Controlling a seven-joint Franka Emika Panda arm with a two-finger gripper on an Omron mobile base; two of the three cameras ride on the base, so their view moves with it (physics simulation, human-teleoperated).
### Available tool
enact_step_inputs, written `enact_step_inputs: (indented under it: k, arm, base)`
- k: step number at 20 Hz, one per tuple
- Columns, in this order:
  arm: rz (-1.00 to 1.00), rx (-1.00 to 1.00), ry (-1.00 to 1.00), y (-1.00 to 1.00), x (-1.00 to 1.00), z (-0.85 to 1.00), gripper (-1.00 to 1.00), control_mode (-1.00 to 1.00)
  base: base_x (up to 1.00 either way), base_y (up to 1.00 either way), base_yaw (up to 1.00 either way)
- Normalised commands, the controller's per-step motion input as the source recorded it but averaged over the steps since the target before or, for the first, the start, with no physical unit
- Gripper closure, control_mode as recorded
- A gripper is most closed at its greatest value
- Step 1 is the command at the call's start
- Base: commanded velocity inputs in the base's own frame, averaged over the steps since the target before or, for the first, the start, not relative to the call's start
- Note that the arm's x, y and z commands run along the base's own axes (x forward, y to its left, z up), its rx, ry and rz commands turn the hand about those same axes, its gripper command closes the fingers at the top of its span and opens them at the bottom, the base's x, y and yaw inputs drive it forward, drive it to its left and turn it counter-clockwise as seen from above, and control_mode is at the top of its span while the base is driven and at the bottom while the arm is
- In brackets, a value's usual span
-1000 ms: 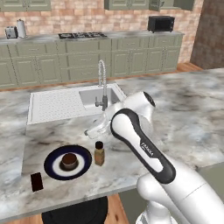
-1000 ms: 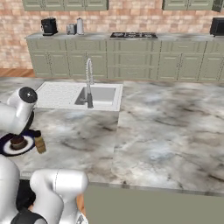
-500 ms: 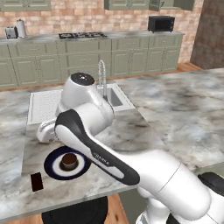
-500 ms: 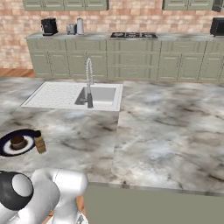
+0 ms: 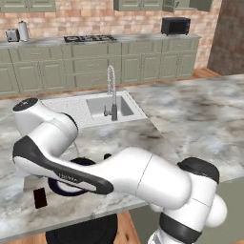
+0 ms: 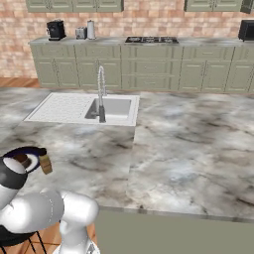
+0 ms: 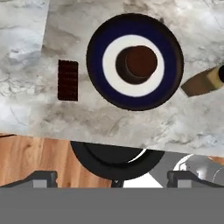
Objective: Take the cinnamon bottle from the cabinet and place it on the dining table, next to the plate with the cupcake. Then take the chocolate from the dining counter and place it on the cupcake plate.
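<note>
Since the earlier frame the arm is swinging further left and low, now lying across the near table edge. In the hand view, going left to right, the chocolate [image 7: 68, 80] is lying flat on the marble table [image 7: 26, 52], apart from the blue-rimmed plate [image 7: 134, 103] holding the cupcake [image 7: 141, 61], and the bottle [image 7: 202, 82] is standing just beside the plate's right rim. The fingers [image 7: 43, 177] are standing wide apart, holding nothing.

Glossy marble counter [image 7: 131, 122], wooden floor [image 7: 30, 157]
</note>
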Motion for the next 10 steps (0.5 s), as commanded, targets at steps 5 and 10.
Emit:
enact_step_inputs:
  k: [5, 10]
  arm:
    - [-0.17, 0.04, 0.01, 0.00, 0.00, -0.72, -1.00, -1.00]
    - [-0.04, 0.12, 0.02, 0.00, 0.03, -0.70, -1.00, -1.00]
  base:
    - [0.00, 0.00, 0.00]
    - [0.00, 0.00, 0.00]
